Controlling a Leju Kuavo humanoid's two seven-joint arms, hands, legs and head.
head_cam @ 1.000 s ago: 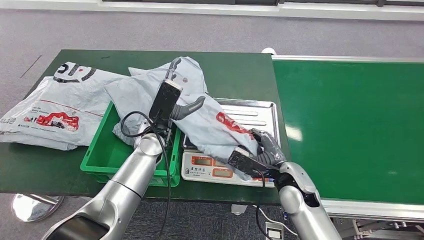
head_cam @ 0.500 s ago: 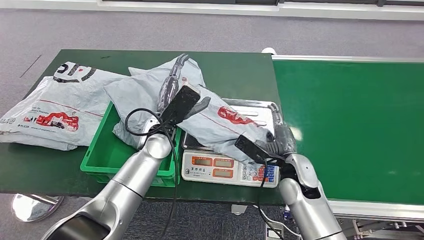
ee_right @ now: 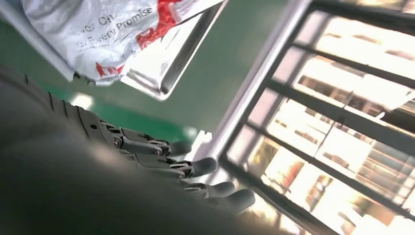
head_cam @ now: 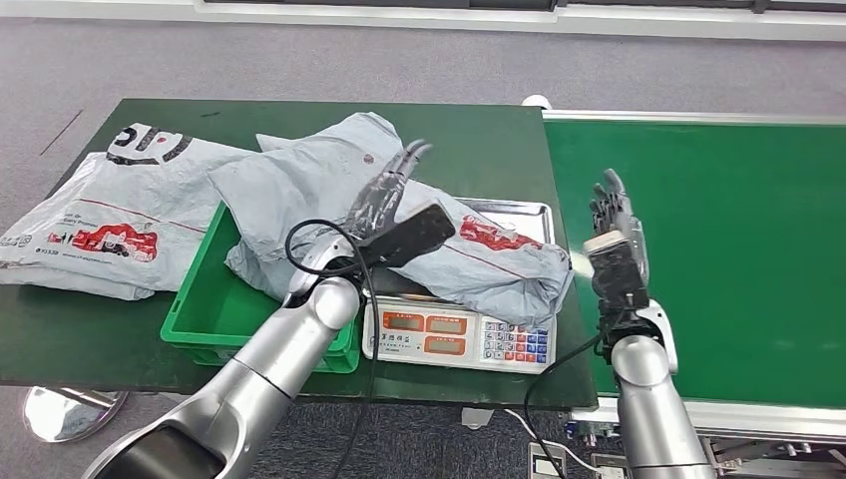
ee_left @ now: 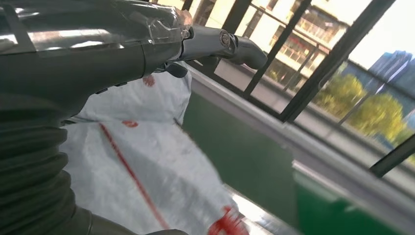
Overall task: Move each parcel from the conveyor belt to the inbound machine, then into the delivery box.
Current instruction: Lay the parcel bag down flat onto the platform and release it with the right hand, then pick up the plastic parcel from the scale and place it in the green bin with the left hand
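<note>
So I'd just let go of the parcel (head_cam: 469, 254) and pulled the right hand up, left hand (head_cam: 391, 190) and right hand (head_cam: 614, 225) empty with fingers spread. It sat draped across the scale (head_cam: 454, 334), so the green box (head_cam: 205, 299) was probably next.

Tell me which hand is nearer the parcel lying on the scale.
Left. The left hand hovers directly over the parcel on the scale; the right hand is raised beside it, over the conveyor belt.
</note>
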